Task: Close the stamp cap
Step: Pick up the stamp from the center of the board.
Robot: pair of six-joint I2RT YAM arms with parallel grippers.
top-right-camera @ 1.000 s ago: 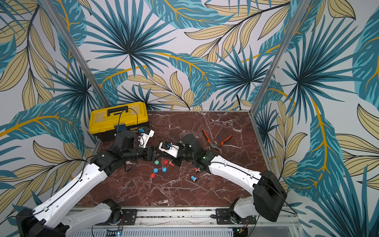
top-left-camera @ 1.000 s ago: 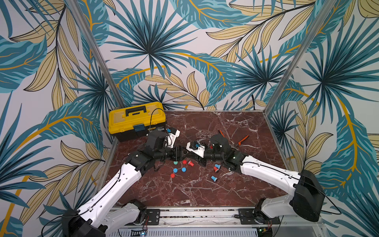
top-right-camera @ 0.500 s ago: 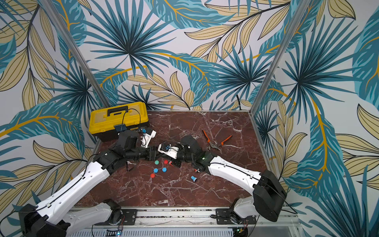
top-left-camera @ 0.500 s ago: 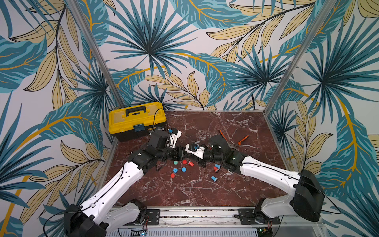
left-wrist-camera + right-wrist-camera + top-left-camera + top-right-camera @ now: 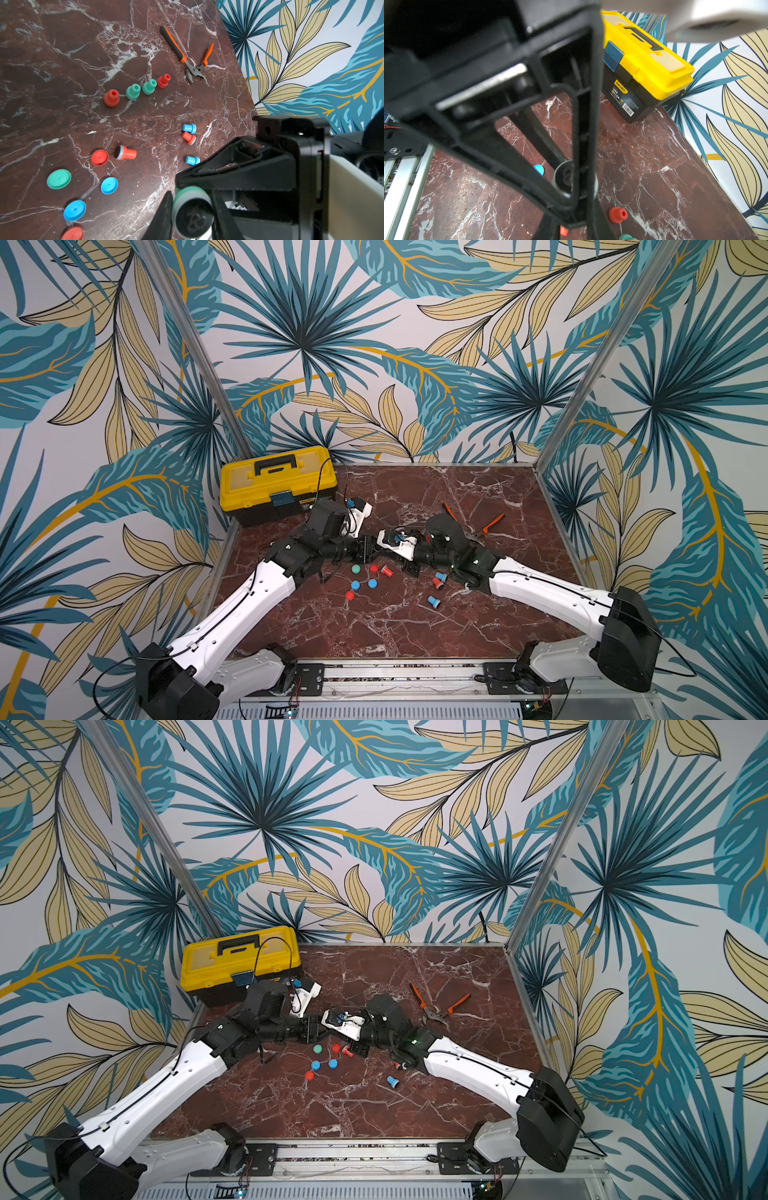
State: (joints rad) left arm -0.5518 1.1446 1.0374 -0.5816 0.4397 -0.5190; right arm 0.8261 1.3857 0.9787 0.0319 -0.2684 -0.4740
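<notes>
I read this as the holding step, with the capping itself not yet done. The stamp (image 5: 192, 211) is green and sits between my two arms, which meet a little below the centre of the frame in both top views; it looks lifted off the table (image 5: 415, 626), and its dark printing face is bare. The left gripper (image 5: 191, 195) is drawn narrow, with a finger on each side of the stamp's rim, so it is holding it. The right gripper (image 5: 180, 179) is drawn narrow too, and its tip meets the stamp's green body from the opposite side; I take that for a grip, though the contact is partly hidden.

The green cap (image 5: 356, 569) lies flat on the table just below the meeting point in a top view, among loose blue and red ones. As I judge it, one arm must let go while the other keeps the stamp steady with its face exposed; the freed arm then has to fetch that cap, square it to the face and press it home.

The only container is the yellow toolbox (image 5: 277, 481), left of centre and towards the back of the table; its lid is down and the blue latch is closed, so I cannot see what is inside. Everything else, the pliers (image 5: 473, 526) included, lies loose on the table.
</notes>
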